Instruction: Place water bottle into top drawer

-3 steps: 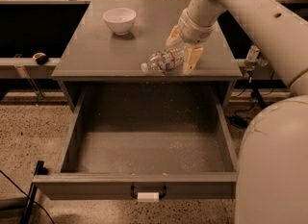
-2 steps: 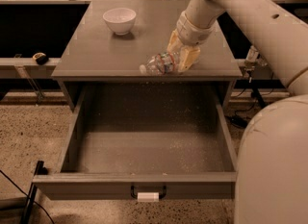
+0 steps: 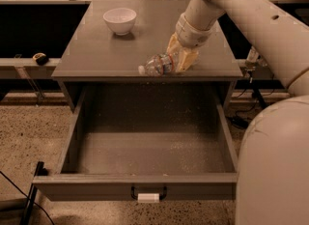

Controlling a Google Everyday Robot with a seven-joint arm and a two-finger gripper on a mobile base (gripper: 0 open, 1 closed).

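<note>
Currently, the gripper (image 3: 179, 57) sits low over the front right part of the cabinet top (image 3: 96, 50), at the base end of the water bottle (image 3: 157, 65). Compared with one second ago, the gripper has moved left and down, from beside the bottle to around its base. The bottle has barely shifted. It lies on its side close to the front edge, with the white cap pointing left. The fingers (image 3: 188, 60) have just closed, one on each side of the bottle's base.

The approach step therefore appears complete, and closing on the bottle has just taken place. The top drawer (image 3: 96, 186) stands fully pulled out directly below and holds nothing. A white bowl (image 3: 119, 20) rests well apart at the rear left, outside the working path.
</note>
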